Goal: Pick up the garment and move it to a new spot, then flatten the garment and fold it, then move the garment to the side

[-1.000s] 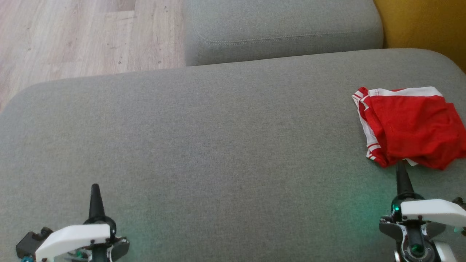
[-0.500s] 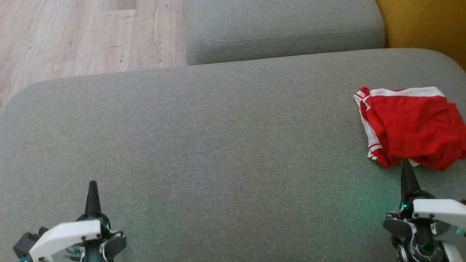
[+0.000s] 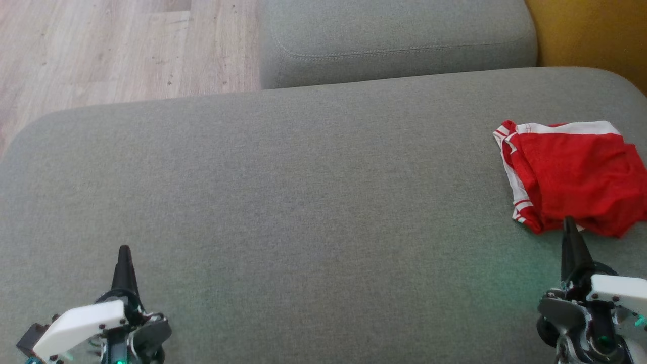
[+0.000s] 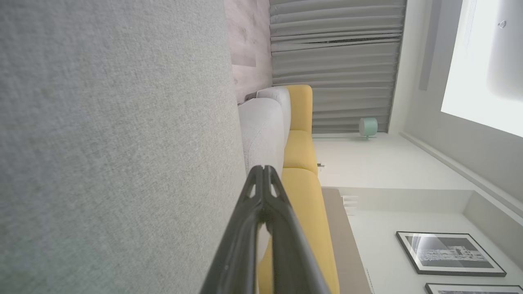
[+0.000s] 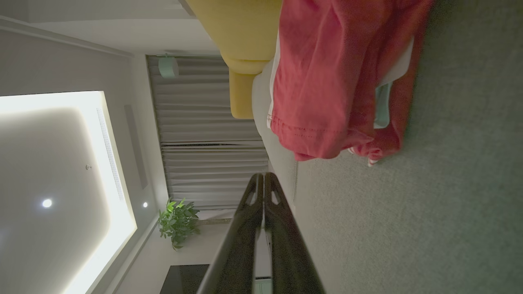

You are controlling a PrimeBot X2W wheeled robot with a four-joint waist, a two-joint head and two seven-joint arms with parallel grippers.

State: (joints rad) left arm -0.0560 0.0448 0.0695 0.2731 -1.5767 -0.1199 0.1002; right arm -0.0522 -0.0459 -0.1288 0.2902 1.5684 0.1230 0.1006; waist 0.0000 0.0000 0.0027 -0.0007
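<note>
Red garment (image 3: 571, 177) lies folded at the right end of the grey cushion (image 3: 303, 202) in the head view, in the same place as a second ago. The right gripper (image 3: 569, 222) has crept up to its near edge, so I judge the task is almost finished. The left gripper (image 3: 124, 250) is well apart.

Left wrist view: fingers pressed together, empty.

Right wrist view: fingers pressed together, empty, with the garment just ahead.

There is no container; the garment rests on bare cushion.
</note>
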